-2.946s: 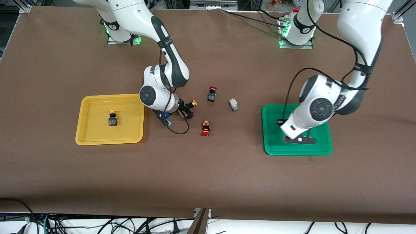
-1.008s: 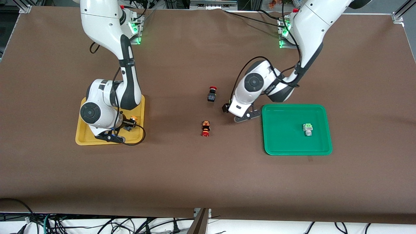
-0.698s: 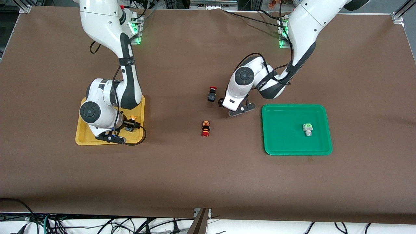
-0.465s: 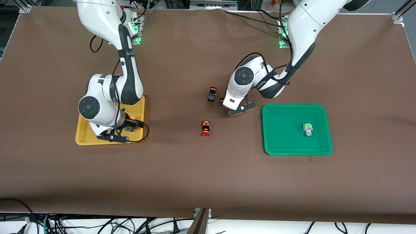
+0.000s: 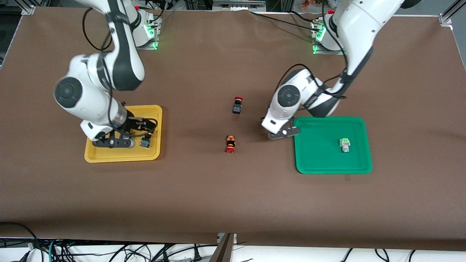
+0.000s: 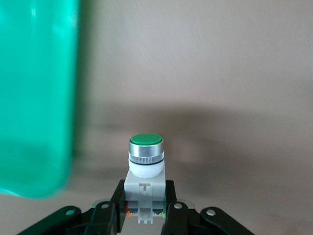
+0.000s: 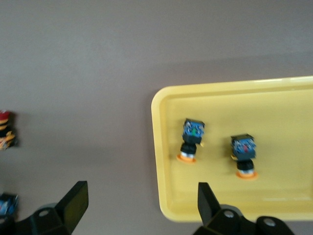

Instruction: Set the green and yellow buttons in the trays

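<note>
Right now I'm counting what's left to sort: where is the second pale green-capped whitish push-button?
The green-capped button is clamped in the left gripper, over the brown table beside the green tray, not yet over it.

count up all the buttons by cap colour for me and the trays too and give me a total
Yellow-capped buttons: 2
Green-capped buttons: 2
Red-capped buttons: 2
Trays, yellow tray and green tray: 2
Total: 8
</note>
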